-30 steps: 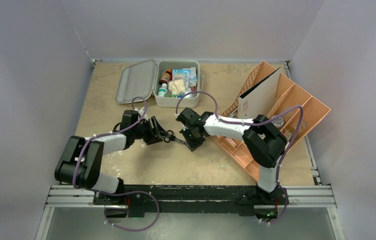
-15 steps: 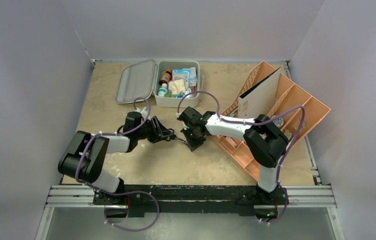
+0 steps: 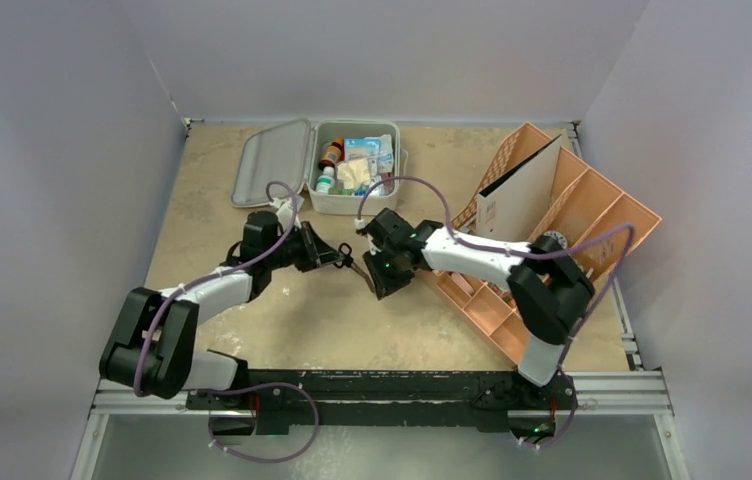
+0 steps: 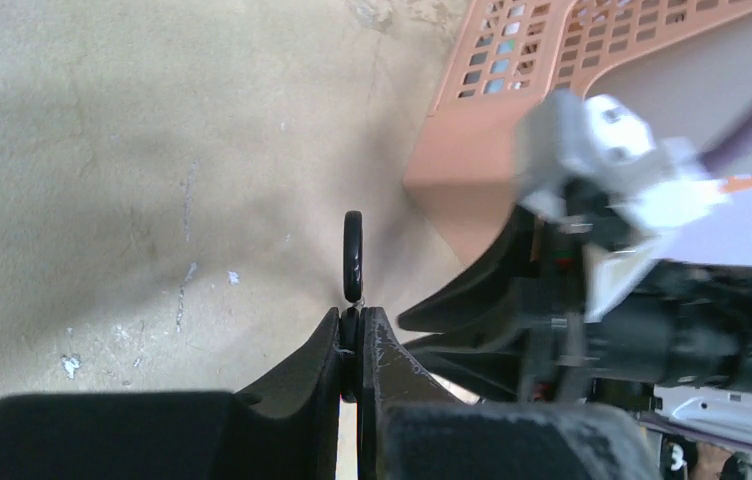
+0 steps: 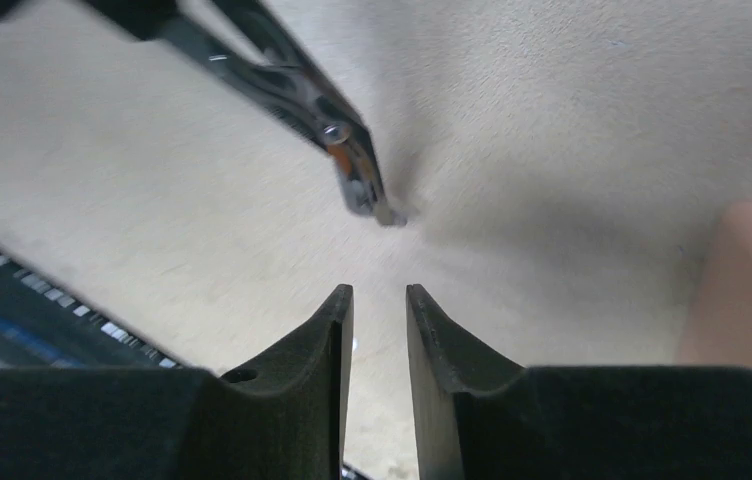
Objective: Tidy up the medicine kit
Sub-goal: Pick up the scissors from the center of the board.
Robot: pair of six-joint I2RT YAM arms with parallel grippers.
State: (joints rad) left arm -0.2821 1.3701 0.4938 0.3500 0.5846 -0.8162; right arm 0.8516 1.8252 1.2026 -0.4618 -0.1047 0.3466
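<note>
The medicine kit lies open at the back of the table, its lid flat to the left and its tub full of bottles and packets. Mid-table, my left gripper is shut on the black ring handle of small scissors. The left wrist view shows the jaws pinching that handle. The scissors' metal blades point toward my right gripper, just beyond its tips. That gripper stands slightly open with nothing between its fingers.
An orange compartmented tray leans at the right with a white box in it. Its corner is close behind the right gripper. The right arm's wrist is near the left gripper's fingers.
My left gripper has shut on the scissors' handle. The right gripper has opened and let the scissors go. The left arm has shifted slightly back with the scissors.
</note>
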